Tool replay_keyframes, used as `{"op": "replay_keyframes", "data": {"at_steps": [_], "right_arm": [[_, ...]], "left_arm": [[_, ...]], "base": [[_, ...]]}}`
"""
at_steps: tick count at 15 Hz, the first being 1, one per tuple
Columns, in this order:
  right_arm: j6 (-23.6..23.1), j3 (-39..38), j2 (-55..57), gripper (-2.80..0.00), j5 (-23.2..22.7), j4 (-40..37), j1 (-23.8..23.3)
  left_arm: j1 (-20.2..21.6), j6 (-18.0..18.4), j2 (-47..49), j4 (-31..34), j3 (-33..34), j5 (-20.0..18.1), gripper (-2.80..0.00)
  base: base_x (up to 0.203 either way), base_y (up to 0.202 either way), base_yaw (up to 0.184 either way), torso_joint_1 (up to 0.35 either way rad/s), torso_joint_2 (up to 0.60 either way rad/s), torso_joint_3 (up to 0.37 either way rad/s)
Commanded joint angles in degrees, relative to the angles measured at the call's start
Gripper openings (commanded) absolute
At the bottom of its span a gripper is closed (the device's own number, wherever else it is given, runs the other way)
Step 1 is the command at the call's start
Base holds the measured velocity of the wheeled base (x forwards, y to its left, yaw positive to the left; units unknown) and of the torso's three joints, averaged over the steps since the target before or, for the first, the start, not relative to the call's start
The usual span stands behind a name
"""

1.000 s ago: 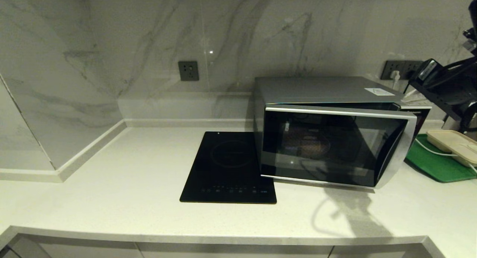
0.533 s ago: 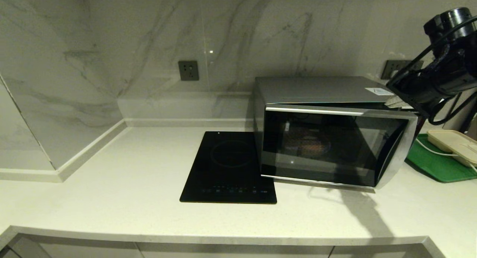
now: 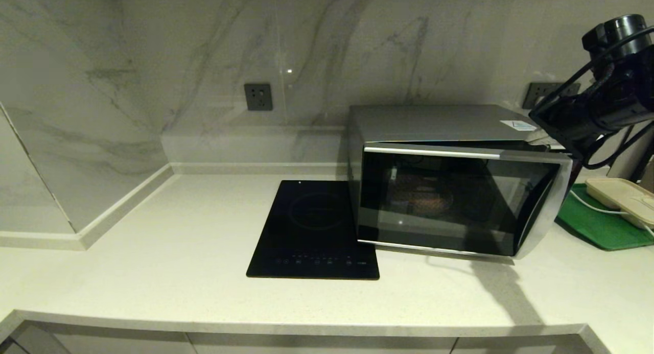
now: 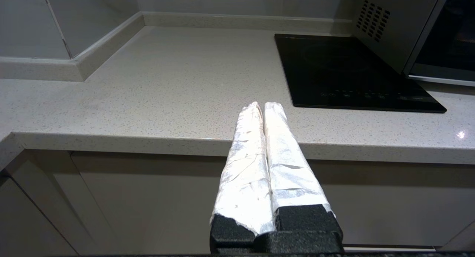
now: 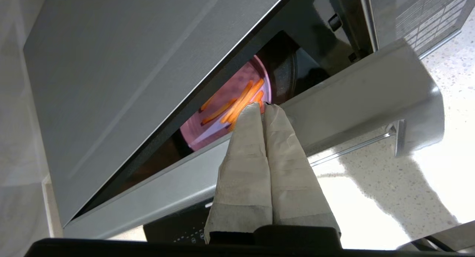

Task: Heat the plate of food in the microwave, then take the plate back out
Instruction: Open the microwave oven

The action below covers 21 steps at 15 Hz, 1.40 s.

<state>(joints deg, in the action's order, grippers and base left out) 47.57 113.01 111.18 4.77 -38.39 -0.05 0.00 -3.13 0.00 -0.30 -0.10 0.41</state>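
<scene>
Showing no legible writing: microwave (image 3: 449, 190) label (image 3: 519, 125), hob (image 3: 317, 231) icons.

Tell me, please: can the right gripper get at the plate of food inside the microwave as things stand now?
Probably not yet. The plate of food sits inside the microwave, whose door is only slightly ajar. The shut right gripper is above the door's top edge, and the gap looks too narrow for it.

Black hob (image 3: 316, 231) on counter (image 3: 153, 262); green tray (image 3: 598, 223) right.
</scene>
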Motion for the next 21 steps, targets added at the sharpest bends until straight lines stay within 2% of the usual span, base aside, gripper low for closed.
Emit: {"op": "replay_keyframes", "data": {"at_steps": [1,5,21], "right_arm": [[0.4,-0.2,0.9,-2.80,0.0,0.5,-0.8],[-0.4,-0.2,1.2,-2.80,-3.2,4.3,-2.7],[-0.7,-0.7,4.8,-2.80,-3.3,5.1,-3.6]], "left_arm": [[0.0,0.0,0.0,0.0,0.0,0.0,-2.80],[0.0,0.0,0.0,0.0,0.0,0.0,-2.80],[0.0,0.0,0.0,0.0,0.0,0.0,-2.80]], "base": [[0.000,0.000,0.000,0.000,0.00,0.000],[0.000,0.000,0.000,0.000,0.00,0.000],[0.000,0.000,0.000,0.000,0.00,0.000]]}}
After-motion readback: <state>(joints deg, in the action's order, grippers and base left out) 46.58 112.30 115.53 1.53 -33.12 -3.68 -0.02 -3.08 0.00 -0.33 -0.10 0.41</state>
